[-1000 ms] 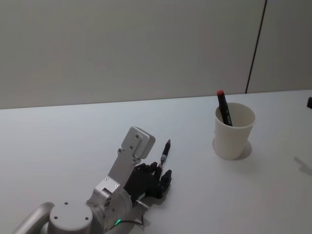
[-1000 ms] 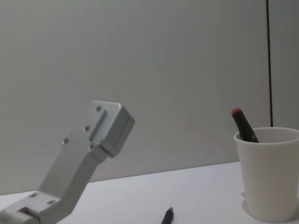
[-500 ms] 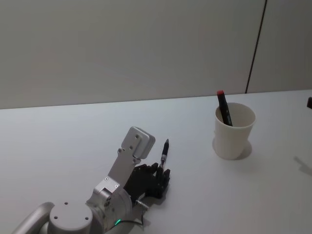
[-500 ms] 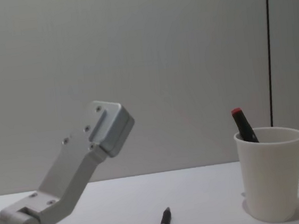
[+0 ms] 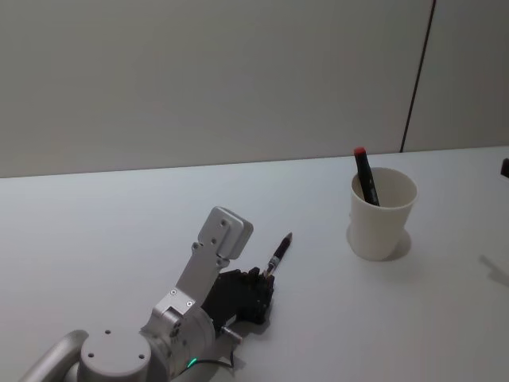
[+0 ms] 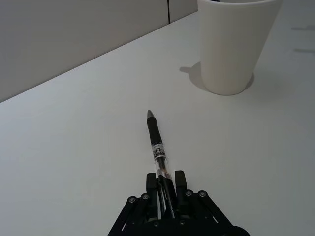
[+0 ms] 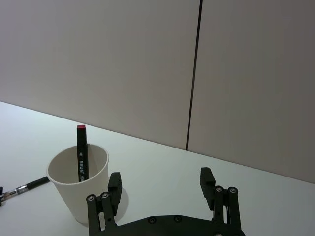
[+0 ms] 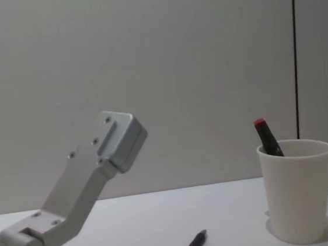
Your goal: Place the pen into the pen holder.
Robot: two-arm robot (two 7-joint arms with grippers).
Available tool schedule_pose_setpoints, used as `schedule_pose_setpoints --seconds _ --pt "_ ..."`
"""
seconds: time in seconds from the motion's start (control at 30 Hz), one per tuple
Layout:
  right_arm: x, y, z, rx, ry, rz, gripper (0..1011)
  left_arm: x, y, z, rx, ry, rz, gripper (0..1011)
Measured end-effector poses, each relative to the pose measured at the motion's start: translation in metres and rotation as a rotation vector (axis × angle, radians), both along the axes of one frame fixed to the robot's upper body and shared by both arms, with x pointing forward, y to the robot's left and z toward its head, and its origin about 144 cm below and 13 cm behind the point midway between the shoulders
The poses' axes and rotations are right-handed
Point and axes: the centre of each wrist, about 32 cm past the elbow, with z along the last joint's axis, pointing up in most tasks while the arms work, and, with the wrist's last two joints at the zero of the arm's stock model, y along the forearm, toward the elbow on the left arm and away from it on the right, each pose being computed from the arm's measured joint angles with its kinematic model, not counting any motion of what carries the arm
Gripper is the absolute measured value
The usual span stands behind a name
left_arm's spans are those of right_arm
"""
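Note:
My left gripper (image 5: 265, 280) is shut on the back end of the pen (image 5: 279, 251), a clear-barrelled pen with a black grip. The pen lies low over the table, its tip aimed toward the pen holder (image 5: 382, 213). In the left wrist view the pen (image 6: 156, 145) sticks out from between the closed fingers (image 6: 166, 181), with the white cup (image 6: 236, 44) well ahead. The cup (image 8: 298, 188) stands upright and holds a black marker with a red cap (image 8: 268, 138). My right gripper (image 7: 161, 175) hovers open beyond the cup (image 7: 78, 189), apart from it.
The white table (image 5: 119, 231) stretches back to a grey wall with a dark vertical seam (image 5: 417, 76). My left arm's grey link (image 8: 93, 171) rises at the near left.
The left fingers have closed on the pen, and its free end has swung right, from pointing away from me to pointing toward the cup. The cup and right gripper have not moved.

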Motion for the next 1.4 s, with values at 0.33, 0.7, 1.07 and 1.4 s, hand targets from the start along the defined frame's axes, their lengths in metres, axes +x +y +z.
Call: schedule_pose_setpoints --seconds 0.33,0.7,1.07,1.4 --pt "0.0000 0.0000 0.0000 0.000 0.000 0.000 1002 0.0000 0.0000 0.0000 0.000 0.000 0.000 176" --pt "0.0000 0.0000 0.0000 0.000 0.000 0.000 1002 0.0000 0.0000 0.0000 0.000 0.000 0.000 170" --pt "0.0000 0.0000 0.0000 0.000 0.000 0.000 1002 0.0005 0.0000 0.0001 -0.001 0.000 -0.002 170" --pt "0.0000 0.0000 0.0000 0.000 0.000 0.000 1002 0.0039 0.0029 -0.0009 -0.016 -0.007 0.002 170"
